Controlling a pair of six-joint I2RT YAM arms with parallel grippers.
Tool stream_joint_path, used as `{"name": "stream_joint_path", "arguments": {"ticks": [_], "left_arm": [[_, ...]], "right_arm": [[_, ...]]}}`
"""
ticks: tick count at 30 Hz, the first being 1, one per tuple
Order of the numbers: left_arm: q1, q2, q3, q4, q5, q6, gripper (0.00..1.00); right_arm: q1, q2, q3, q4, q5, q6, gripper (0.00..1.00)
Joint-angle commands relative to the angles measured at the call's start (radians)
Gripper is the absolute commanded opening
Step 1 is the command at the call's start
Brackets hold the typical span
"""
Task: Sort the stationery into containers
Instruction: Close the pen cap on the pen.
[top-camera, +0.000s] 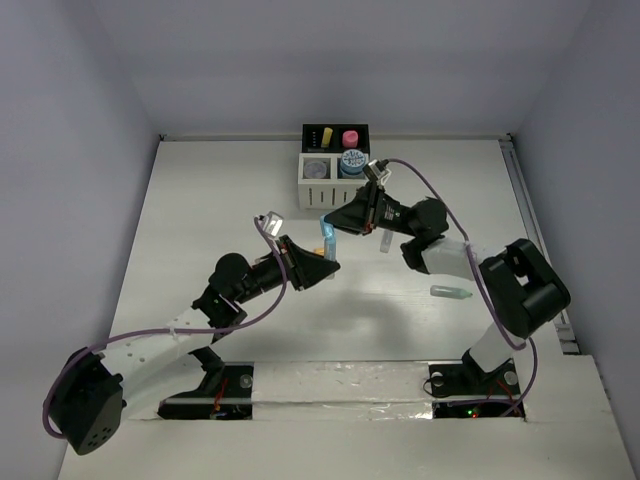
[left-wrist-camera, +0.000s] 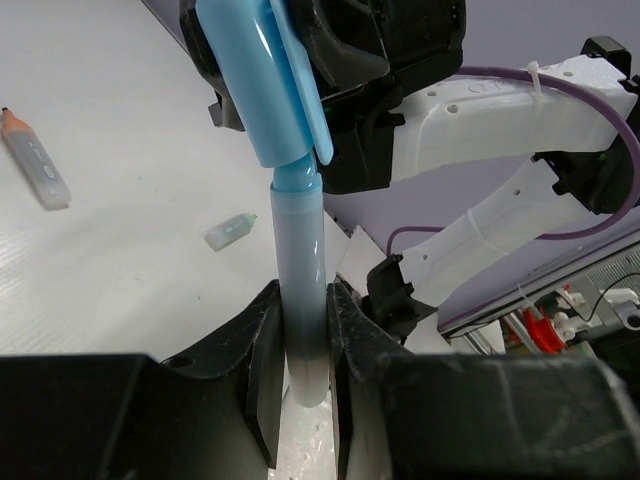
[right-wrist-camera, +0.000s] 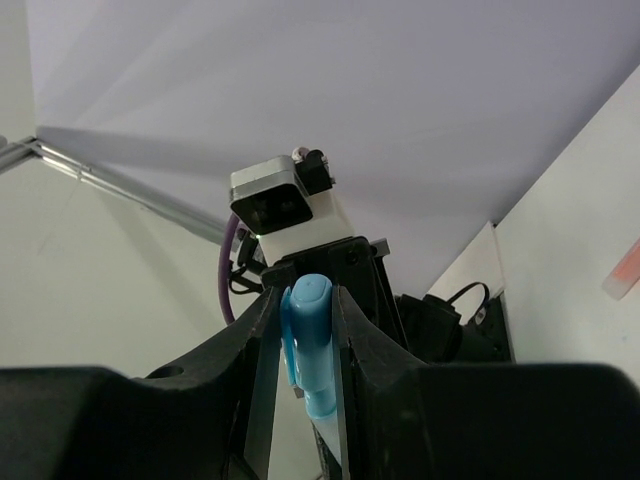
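Observation:
A light blue pen (top-camera: 326, 240) hangs in the air between my two grippers, above the middle of the table. My left gripper (top-camera: 322, 262) is shut on the pen's pale barrel (left-wrist-camera: 300, 260), which stands upright between the pads (left-wrist-camera: 262, 370). My right gripper (top-camera: 337, 226) is shut on the pen's blue clipped cap (right-wrist-camera: 308, 335); the cap (left-wrist-camera: 262, 80) also shows at the top of the left wrist view. The four-compartment organiser (top-camera: 308, 190) stands at the back, with a yellow stub (top-camera: 326, 135), a pink stub (top-camera: 350, 138) and blue-white rolls (top-camera: 351, 161) in it.
A clear tube with an orange tip (top-camera: 385, 243) lies on the table right of the pen, and shows in the left wrist view (left-wrist-camera: 35, 160). A small green-capped stub (top-camera: 451, 292) lies near the right arm, also in the left wrist view (left-wrist-camera: 232, 231).

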Motion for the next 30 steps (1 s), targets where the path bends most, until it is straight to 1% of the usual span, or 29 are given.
{"name": "stream_joint_path", "arguments": {"ticks": [1,6,15,20,25,30], "left_arm": [[-0.001,-0.023,0.076,0.265,-0.003,-0.008,0.00],[-0.001,-0.049,0.088,0.319,-0.009,-0.056,0.00],[-0.001,-0.098,0.088,0.296,-0.054,-0.054,0.00],[-0.001,-0.090,0.082,0.307,-0.069,-0.050,0.00],[-0.019,-0.070,0.082,0.312,-0.070,-0.040,0.00],[-0.019,-0.076,0.090,0.292,-0.077,-0.017,0.00]], "right_arm": [[0.054,-0.035,-0.041,0.365,-0.074,-0.116,0.04],[0.054,-0.081,-0.071,0.365,-0.074,-0.215,0.02],[0.054,-0.136,-0.085,0.365,-0.029,-0.219,0.01],[0.064,-0.164,-0.117,0.365,0.014,-0.261,0.01],[0.064,-0.195,-0.119,0.361,0.029,-0.262,0.01],[0.074,-0.239,-0.117,0.276,0.026,-0.310,0.01]]}}
